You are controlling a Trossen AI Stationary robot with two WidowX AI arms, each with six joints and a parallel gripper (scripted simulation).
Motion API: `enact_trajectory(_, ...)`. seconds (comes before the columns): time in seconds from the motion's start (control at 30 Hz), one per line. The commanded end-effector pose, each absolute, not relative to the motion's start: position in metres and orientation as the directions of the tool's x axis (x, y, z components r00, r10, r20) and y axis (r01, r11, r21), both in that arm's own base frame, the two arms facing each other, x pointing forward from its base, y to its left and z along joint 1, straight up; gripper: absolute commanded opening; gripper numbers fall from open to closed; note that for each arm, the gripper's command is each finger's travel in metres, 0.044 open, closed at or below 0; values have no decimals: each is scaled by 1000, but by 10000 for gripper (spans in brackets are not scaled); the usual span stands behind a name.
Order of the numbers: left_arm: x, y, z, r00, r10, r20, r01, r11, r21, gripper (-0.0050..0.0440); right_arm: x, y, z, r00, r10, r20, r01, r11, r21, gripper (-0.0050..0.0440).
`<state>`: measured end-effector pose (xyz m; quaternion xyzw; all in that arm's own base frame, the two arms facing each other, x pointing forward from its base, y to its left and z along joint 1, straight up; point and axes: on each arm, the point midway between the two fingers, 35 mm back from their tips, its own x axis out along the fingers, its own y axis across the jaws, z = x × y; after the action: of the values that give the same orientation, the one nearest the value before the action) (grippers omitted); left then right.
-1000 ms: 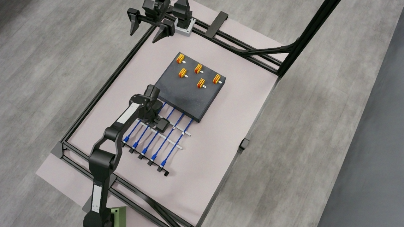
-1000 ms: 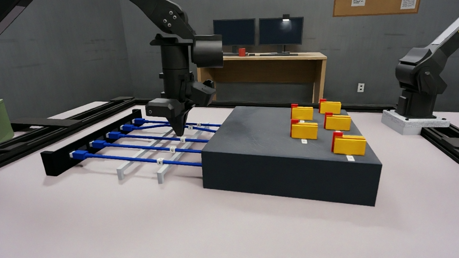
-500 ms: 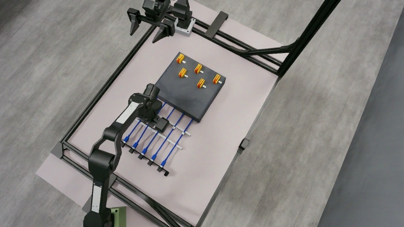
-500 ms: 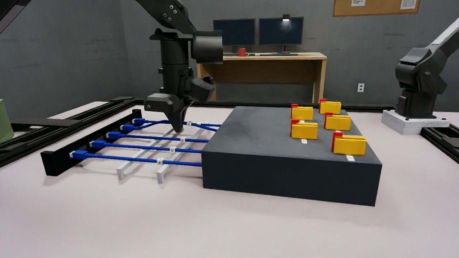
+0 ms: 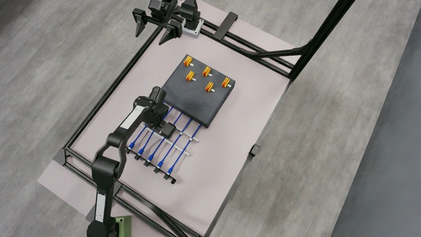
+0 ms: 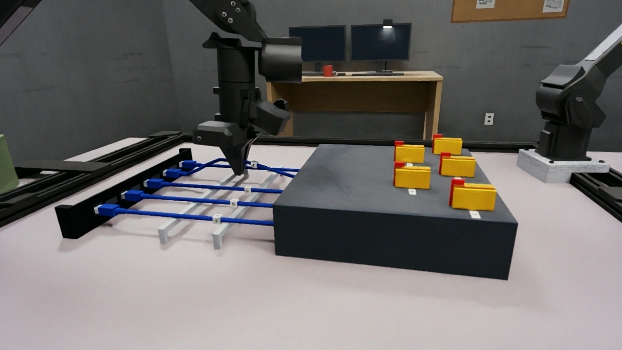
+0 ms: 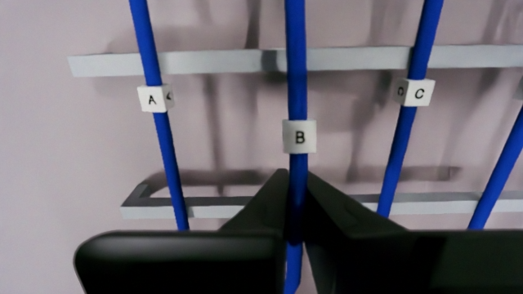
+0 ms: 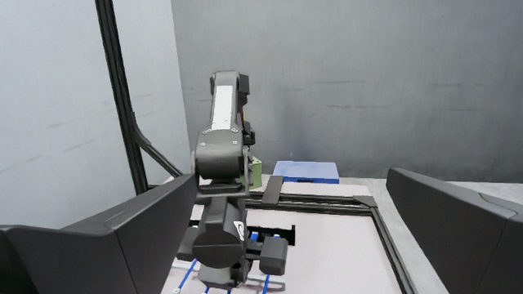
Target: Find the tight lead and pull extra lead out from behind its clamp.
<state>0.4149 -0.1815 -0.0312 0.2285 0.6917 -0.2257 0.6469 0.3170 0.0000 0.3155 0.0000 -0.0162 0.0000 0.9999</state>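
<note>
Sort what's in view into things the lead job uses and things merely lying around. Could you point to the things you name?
Job:
- five blue leads, lead B (image 6: 207,162) (image 7: 297,94) included
- lettered tags
- yellow-and-red handles
- dark box (image 5: 195,98) (image 6: 387,235)
- black socket strip (image 6: 69,219)
- both arms

Just around:
- red mug (image 6: 327,70)
- two monitors
- wooden desk (image 6: 369,78)
- blue case (image 8: 306,171)

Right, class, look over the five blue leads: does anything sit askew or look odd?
Yes. Lead B bows upward out of line, while the other leads run nearly straight. The left gripper is pinching it and appears to be lifting it, so this looks like handling, not damage.
</note>
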Motion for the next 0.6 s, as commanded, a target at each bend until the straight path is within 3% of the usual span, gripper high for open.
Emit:
enact_trajectory(0.0, 423, -185, -7, -9, 3, -1000, 609, 793, -3, -50, 316, 0, 323, 999, 0, 50, 0, 1000, 0, 440)
enact_trajectory(0.1, 423, -185, -7, -9, 3, -1000, 609, 793, -3, -50, 316, 0, 323, 999, 0, 50, 0, 1000, 0, 440)
enact_trajectory(0.13, 420, -184, -51, -30, 12, -999, 608, 794, -9, -50, 316, 0, 323, 999, 0, 50, 0, 1000, 0, 440)
enact_trajectory(0.57, 420, -184, -51, -30, 12, -999, 608, 794, -9, -50, 316, 0, 323, 999, 0, 50, 0, 1000, 0, 440)
